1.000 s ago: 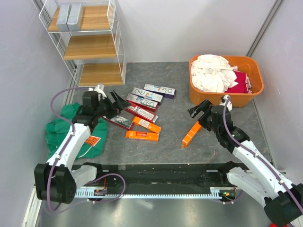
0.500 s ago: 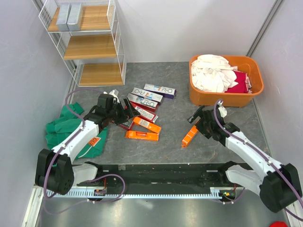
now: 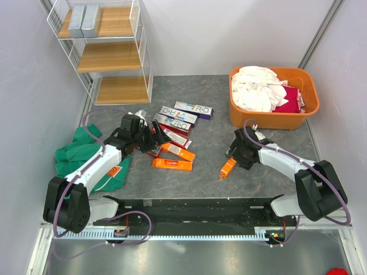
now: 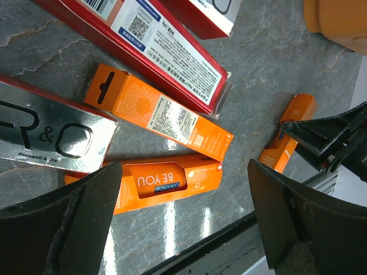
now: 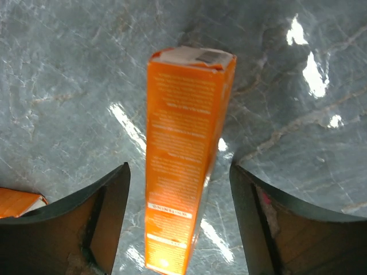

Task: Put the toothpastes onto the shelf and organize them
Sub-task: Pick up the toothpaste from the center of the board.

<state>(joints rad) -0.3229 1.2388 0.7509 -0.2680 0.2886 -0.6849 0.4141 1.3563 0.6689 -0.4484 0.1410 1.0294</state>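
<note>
Over the grey counter (image 3: 212, 97), the right gripper (image 3: 237, 151) hangs above a lone orange toothpaste carton (image 3: 228, 167). Its jaws are spread either side of the carton's narrow width, with gaps on both flanks and nothing gripped. The carton's long axis runs near-left to far-right, in under the wrist. The left gripper (image 3: 147, 137), jaws also open and empty, hovers over the scattered pile of cartons (image 3: 172, 163). The shelf (image 3: 109, 57) stands far left, with two silver-grey cartons (image 3: 83, 20) on its top tier. The orange tub (image 3: 298, 119), far right, holds laundry (image 3: 258, 86).
</note>
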